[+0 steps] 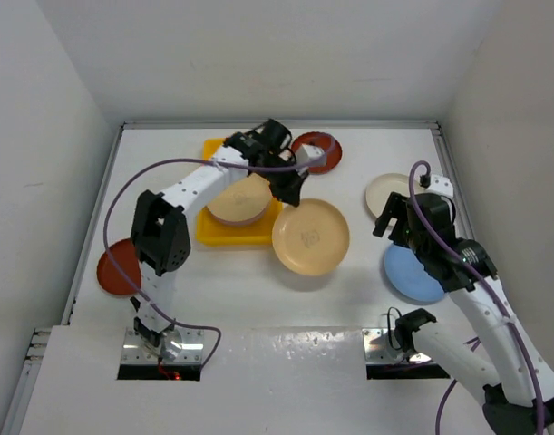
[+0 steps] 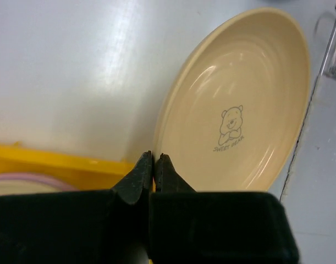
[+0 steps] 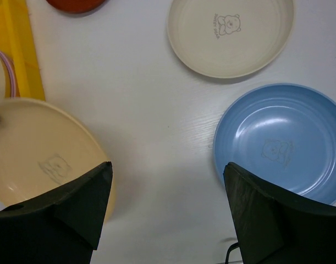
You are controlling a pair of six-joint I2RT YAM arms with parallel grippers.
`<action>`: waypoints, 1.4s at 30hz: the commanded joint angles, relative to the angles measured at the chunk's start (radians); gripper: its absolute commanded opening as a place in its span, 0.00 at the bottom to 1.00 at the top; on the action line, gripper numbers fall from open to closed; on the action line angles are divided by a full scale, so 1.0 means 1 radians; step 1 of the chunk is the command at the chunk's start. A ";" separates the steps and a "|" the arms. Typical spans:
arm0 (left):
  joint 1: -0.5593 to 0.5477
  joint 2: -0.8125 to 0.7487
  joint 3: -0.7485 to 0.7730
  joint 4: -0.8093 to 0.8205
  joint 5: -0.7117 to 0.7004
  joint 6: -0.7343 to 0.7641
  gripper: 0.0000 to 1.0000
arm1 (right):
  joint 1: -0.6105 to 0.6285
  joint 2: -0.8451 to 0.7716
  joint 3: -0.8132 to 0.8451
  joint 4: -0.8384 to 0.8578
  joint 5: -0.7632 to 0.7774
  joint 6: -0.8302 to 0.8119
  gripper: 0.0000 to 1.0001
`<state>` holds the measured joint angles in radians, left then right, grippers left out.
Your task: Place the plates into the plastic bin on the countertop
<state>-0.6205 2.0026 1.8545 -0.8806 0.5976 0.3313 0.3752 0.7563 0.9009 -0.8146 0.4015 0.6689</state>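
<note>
The left claw (image 2: 155,159) is clenched on the bin-side rim of the tan-yellow plate (image 2: 233,99) at the middle of the worktop (image 2: 58,66). This grip is probably meant to carry the plate into the yellow plastic bin (image 2: 47,162) just beside it, toward the far edge. The right claw (image 3: 166,170) hangs released near the light blue plate (image 3: 277,143).

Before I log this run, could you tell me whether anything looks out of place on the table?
One thing: the tan-yellow round plastic plate hangs in the air beside the yellow rectangular plastic bin rather than lying inside, pinched at one edge by the left claw. Nothing else stands out.
</note>
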 commanded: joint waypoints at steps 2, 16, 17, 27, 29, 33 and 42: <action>0.145 -0.116 0.126 -0.015 0.097 -0.080 0.00 | -0.002 0.086 0.041 0.076 -0.009 0.008 0.81; 0.545 -0.050 0.123 0.025 -0.073 -0.136 0.00 | -0.058 0.604 0.282 0.259 -0.259 -0.104 0.81; 0.557 -0.038 0.123 0.025 -0.050 -0.136 0.00 | -0.065 0.647 0.296 0.258 -0.286 -0.107 0.81; 0.608 0.091 0.117 0.045 -0.068 -0.123 0.00 | -0.097 0.885 0.553 0.166 -0.360 -0.126 0.80; 0.617 0.104 0.104 0.055 -0.068 -0.113 0.00 | -0.105 0.897 0.560 0.172 -0.366 -0.120 0.80; 0.617 0.140 0.104 0.055 -0.079 -0.104 0.03 | -0.150 0.902 0.523 0.192 -0.397 -0.053 0.80; 0.608 0.140 0.066 0.034 -0.148 -0.023 0.38 | -0.269 0.865 0.403 0.239 -0.444 0.028 0.80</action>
<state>-0.0143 2.1464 1.9301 -0.8455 0.4744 0.2680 0.1257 1.6543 1.3102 -0.6098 -0.0158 0.6563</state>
